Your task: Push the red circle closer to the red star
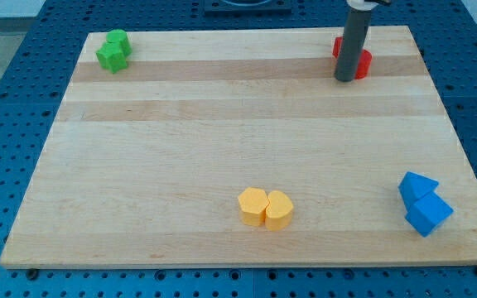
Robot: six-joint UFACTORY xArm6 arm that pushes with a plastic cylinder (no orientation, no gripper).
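Observation:
The red circle (363,63) sits near the view's top right of the wooden board (222,149), mostly hidden behind my rod. The red star (337,46) is just above and left of it, also largely hidden, and the two look to be touching. My tip (345,78) rests on the board against the red circle's lower left side.
Two green blocks (113,50) lie together at the view's top left. Two yellow blocks (265,208) sit side by side near the bottom middle. Two blue blocks (421,203) sit at the bottom right near the board's edge.

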